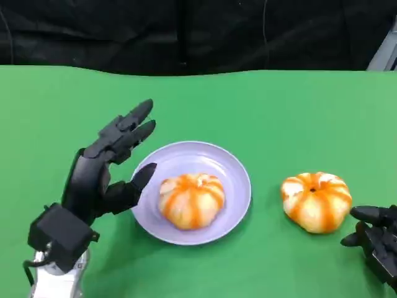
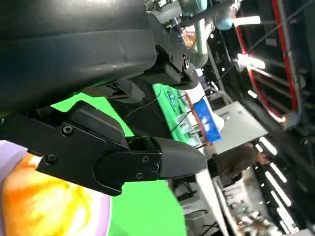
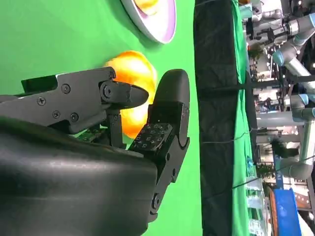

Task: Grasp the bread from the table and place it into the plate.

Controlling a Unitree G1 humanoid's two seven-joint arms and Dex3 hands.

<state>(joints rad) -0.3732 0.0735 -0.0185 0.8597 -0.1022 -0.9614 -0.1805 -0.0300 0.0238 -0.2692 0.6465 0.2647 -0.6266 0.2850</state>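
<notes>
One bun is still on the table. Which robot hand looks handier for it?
The right robot hand, probably: it sits open just beside the loose bun, while the left robot hand is at the left edge of the plate.

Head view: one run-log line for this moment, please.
bread in plate | bread on table | plate | left robot hand open | right robot hand open, beside table bread

My left hand [image 1: 105,174] is showing matt black plastic; the plate [image 1: 239,180] is looking smooth, the table [image 1: 298,118] matt cloth.

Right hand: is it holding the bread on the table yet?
No. In the head view the right hand sits beside the bread on the green table, apart from it.
</notes>
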